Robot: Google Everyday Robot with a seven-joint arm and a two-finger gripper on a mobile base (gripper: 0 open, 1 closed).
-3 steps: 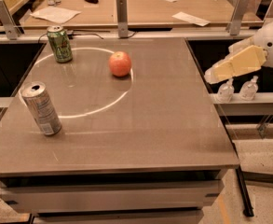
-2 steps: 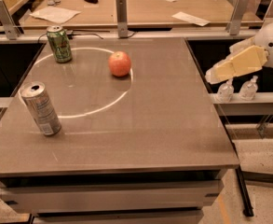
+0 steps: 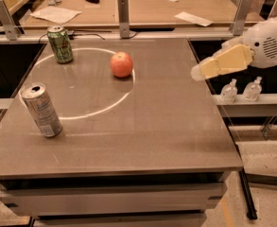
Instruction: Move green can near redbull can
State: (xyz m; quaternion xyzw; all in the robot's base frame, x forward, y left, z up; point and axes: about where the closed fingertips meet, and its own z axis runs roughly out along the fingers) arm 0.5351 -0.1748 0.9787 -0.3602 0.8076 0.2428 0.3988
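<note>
1. Green and short, the green can (image 3: 60, 44) stands upright at the bench's far corner on the side away from my claw, well apart from it.
2. My claw (image 3: 198, 72) hangs in the air just off the bench's (image 3: 152, 126) edge, above the level of the top and touching nothing. It points across toward the things on it.
3. Whether my claw is spread or pressed together I cannot tell. It carries nothing that I can see.
4. The redbull can (image 3: 42, 110) stands near the same far-from-claw edge as the green can, but closer to the bench's front. It is the thing farthest from my claw, and its open silver top shows.
5. The two cans are well apart, with bare bench top between them.
6. A red apple (image 3: 121, 64) sits between my claw and the green can, nearer the can, and touches neither.
7. A thin pale ring (image 3: 110, 104) is drawn on the bench top. The apple lies on its claw-side arc, the green can lies near its far arc, and the redbull can stands just beside its front arc.
8. Below my claw, off the bench, two small clear bottles (image 3: 229, 90) stand side by side on a lower ledge.
</note>
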